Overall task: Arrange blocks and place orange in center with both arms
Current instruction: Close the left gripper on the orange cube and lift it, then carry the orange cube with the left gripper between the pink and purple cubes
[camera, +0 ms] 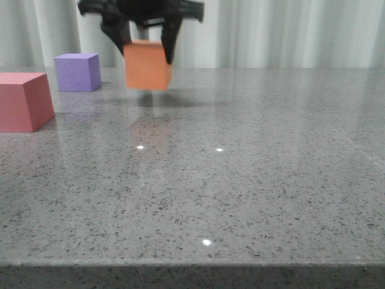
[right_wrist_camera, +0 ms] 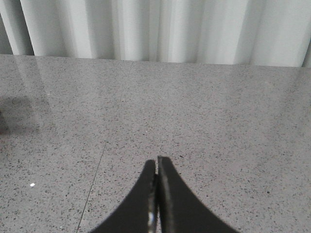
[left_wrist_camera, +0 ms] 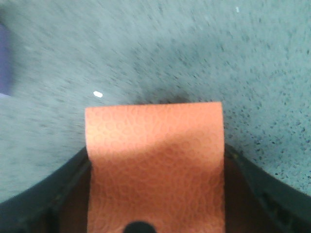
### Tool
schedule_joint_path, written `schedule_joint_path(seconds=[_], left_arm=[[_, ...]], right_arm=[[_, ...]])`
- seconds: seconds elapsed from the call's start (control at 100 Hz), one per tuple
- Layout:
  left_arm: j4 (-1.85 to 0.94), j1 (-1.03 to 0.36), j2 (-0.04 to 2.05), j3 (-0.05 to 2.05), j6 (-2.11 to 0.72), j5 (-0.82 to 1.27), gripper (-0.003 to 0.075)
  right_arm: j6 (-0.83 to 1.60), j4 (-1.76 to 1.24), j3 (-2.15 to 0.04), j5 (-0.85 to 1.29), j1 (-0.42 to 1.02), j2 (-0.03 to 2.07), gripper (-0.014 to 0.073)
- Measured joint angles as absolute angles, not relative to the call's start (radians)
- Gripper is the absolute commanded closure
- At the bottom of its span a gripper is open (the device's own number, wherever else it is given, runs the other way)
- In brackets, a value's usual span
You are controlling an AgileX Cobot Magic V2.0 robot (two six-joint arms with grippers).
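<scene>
Grey speckled stone table, white curtains behind. Left gripper clamped on orange cube, held clear above table (shadow beneath). Purple cube and red-pink cube rest at far left, apart. Right gripper empty, fingers pressed together, low over bare table.

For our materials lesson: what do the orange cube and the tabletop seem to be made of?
The orange cube, held in the left end effector: probably foam, matte, with a fine embossed circle texture in the left wrist view. The tabletop: speckled grey stone or a stone-look composite, polished; it mirrors lights and the cubes.
</scene>
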State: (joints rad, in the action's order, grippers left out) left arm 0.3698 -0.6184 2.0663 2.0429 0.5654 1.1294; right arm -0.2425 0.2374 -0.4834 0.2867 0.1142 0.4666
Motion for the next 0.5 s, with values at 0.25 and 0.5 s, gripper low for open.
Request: schedule_joint_path(seconds=[0.25,0.5], left_arm=[[0.432,-0.561,1.936,2.04,0.487,1.2,0.0437],[0.416,-0.464,1.835,1.923,0.443,1.169,0.0437]], right_arm=[[-0.242,0.237,-0.483,0.287,0.114,0.467,0.0662],[-0.242,0.237,-0.483,0.287,0.114,0.467,0.0662]])
